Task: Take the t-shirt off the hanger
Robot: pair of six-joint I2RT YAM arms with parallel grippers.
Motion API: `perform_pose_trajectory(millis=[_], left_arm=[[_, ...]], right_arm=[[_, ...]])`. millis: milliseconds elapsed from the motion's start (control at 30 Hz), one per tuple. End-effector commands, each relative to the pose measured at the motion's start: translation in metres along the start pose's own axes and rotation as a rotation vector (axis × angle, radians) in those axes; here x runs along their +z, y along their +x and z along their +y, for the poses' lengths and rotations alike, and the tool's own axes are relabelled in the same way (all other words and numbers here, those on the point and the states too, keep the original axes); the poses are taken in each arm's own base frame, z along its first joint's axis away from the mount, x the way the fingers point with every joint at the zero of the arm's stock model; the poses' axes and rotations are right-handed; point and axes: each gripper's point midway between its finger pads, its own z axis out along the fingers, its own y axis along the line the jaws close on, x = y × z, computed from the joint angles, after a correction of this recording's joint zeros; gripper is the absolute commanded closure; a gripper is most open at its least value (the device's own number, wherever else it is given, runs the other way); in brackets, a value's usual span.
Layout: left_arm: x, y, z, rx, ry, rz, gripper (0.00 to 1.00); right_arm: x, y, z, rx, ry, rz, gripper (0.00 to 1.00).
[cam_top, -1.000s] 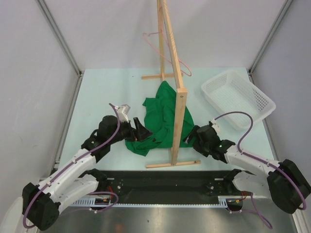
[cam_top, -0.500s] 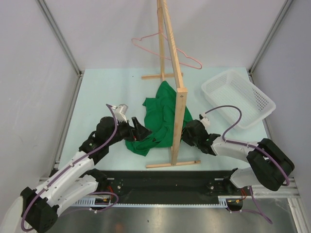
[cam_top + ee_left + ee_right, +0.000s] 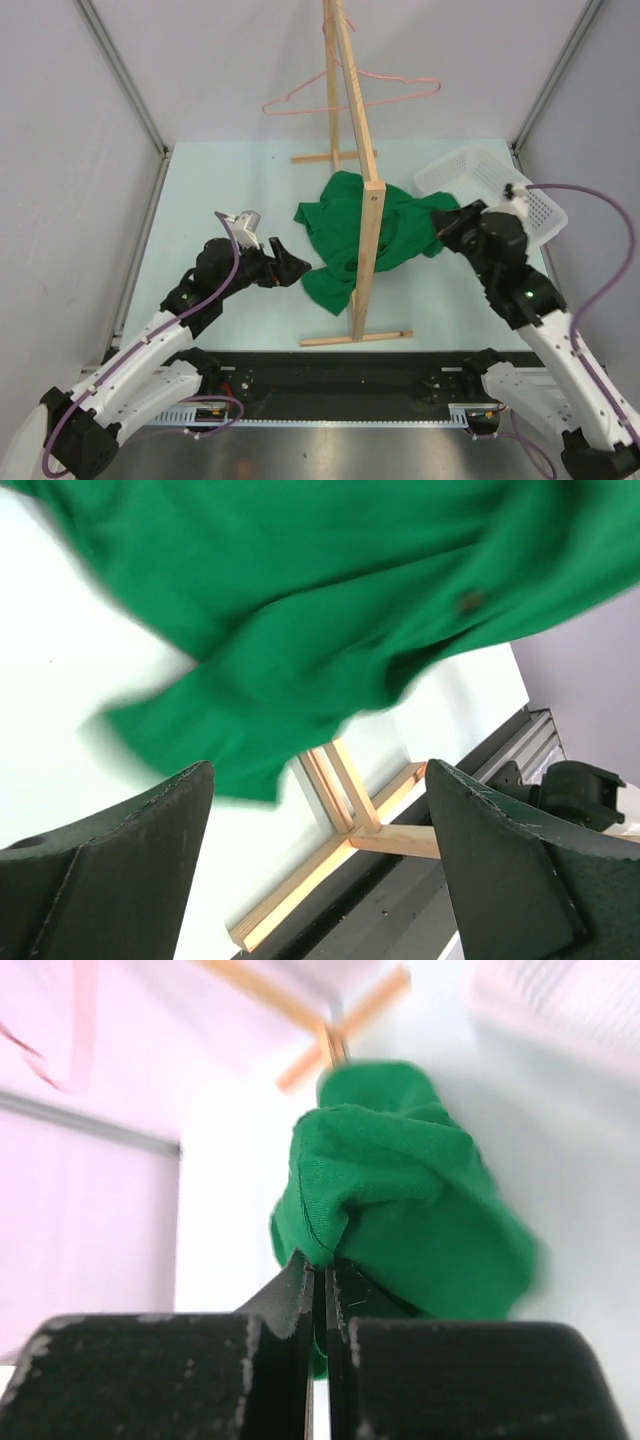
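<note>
Right fingers (image 3: 290, 1290) clamp the t-shirt (image 3: 335, 230) mid-frame to draw it away from the rack below the bare hanger (image 3: 395, 96) (upper center); left fingers (image 3: 110, 870) gape, empty.

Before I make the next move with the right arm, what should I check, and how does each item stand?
1. T-shirt off the hanger: ok, the hanger hangs bare on the wooden rack.
2. Right hand gripping the t-shirt: ok, cloth is pinched between its shut fingers.
3. Left hand clear of the cloth: ok, it is open with nothing between the fingers.
4. Cloth free of the rack: cannot tell, the t-shirt lies on both sides of the near upright.
5. Right hand clear of the basket: cannot tell, it is close to the rim.
</note>
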Motion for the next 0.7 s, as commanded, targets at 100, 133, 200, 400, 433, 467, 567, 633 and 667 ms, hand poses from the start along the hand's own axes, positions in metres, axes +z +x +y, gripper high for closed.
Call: perform_pose_trajectory(millis=[100, 133, 200, 400, 433, 467, 567, 633, 667], left_arm=[[0.002, -0.019, -0.014, 0.035, 0.030, -0.041, 0.09], [0.003, -0.019, -0.015, 0.035, 0.031, -0.043, 0.09], [0.003, -0.021, -0.016, 0.037, 0.031, -0.047, 0.09], [0.005, -0.021, -0.015, 0.037, 0.028, -0.043, 0.09], [0.005, -0.022, -0.016, 0.035, 0.029, -0.045, 0.09], [0.006, -0.023, -0.017, 0.036, 0.033, -0.045, 0.09], [0.004, -0.024, -0.018, 0.036, 0.032, -0.046, 0.09], [0.002, -0.025, -0.017, 0.039, 0.025, -0.053, 0.09], [0.002, -0.025, -0.017, 0.041, 0.024, -0.056, 0.09]], right_arm=[[-0.084, -0.078, 0.025, -0.114, -0.024, -0.120, 1.00], [-0.091, -0.084, 0.029, -0.113, -0.036, -0.133, 1.00], [-0.111, -0.099, 0.043, -0.107, -0.083, -0.166, 1.00], [-0.116, -0.102, 0.057, -0.105, -0.137, -0.160, 1.00], [-0.108, -0.098, 0.056, -0.113, -0.133, -0.149, 1.00], [-0.096, -0.089, 0.053, -0.121, -0.117, -0.115, 1.00], [-0.061, -0.065, 0.045, -0.157, -0.088, -0.041, 1.00], [-0.026, -0.044, 0.027, -0.201, -0.017, 0.007, 0.97], [-0.015, -0.038, 0.021, -0.222, 0.010, 0.027, 0.93]])
